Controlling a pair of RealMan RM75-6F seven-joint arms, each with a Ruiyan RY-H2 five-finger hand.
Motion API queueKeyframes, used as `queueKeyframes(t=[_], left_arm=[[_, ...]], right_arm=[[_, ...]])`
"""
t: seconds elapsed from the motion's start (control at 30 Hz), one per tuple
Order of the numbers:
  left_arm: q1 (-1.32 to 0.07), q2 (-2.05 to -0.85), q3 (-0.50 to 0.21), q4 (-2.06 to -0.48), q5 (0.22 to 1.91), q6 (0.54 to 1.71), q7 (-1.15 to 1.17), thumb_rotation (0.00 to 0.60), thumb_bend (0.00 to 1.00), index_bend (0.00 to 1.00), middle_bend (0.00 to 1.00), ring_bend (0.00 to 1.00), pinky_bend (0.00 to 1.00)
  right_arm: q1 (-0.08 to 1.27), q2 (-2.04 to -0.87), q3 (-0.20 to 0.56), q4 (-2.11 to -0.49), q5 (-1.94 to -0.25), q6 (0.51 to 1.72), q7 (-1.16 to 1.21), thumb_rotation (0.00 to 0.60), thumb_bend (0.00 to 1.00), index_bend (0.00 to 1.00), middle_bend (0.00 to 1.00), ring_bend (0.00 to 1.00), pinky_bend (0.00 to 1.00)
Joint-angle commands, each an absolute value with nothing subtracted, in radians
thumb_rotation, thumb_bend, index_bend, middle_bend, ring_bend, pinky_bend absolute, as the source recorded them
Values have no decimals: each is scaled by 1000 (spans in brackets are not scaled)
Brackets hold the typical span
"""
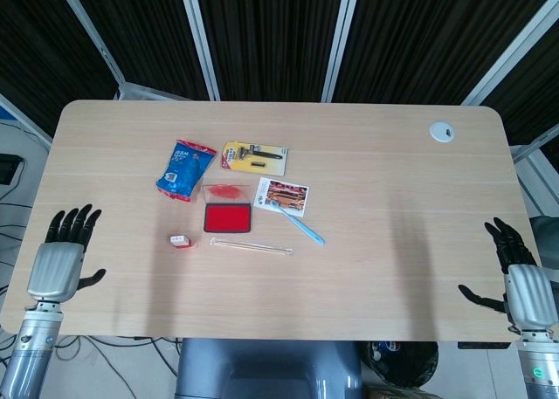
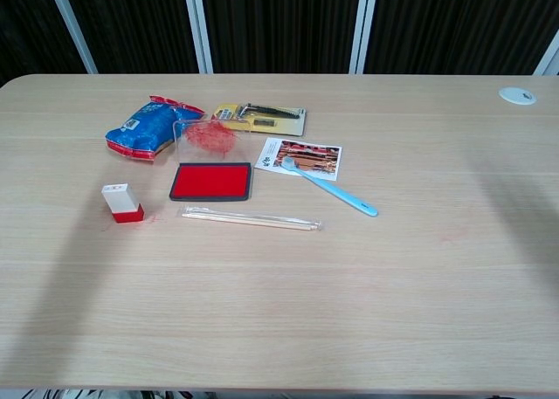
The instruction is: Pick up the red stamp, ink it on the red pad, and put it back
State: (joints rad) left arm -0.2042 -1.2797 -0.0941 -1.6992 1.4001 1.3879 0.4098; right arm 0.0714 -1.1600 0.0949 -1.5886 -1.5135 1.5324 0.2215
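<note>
The left hand hovered at the near left edge of the surface, fingers spread and holding nothing. The right hand hung at the near right edge, likewise spread and empty. The red stamp lay on the surface to the right of the left hand, untouched. Just beyond the stamp to its right sat the red pad, lid raised, with a wrapped pair of chopsticks beside it on the near side.

One red stamp, one red pad, one blue snack packet, one carded razor, one blue toothbrush, one picture card, one wrapped chopstick pair.
</note>
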Motion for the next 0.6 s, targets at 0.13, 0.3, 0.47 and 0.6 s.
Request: queueKeyframes(t=[0.13, 0.3, 0.47, 0.6], left_arm=[[-279, -1303, -152, -1745, 1283, 1292, 525, 600, 111, 0, 0, 0, 0], [-351, -1348, -190, -1739, 1163, 1215, 639, 600, 129, 101, 35, 0, 5], [-437, -1428, -219, -1698, 1034, 1154, 764, 600, 148, 131, 129, 0, 23], [-479, -1472, -233, -1674, 951, 1146, 828, 600, 160, 168, 174, 5, 52]], right_arm=[[73, -1158, 93, -1590, -1518, 1529, 229, 600, 73, 0, 0, 0, 185], [74, -1156, 94, -1592, -1514, 1525, 234, 600, 74, 0, 0, 0, 185], [76, -1154, 94, -1596, -1509, 1517, 240, 600, 74, 0, 0, 0, 185], [77, -1152, 95, -1598, -1506, 1513, 245, 600, 73, 0, 0, 0, 185]])
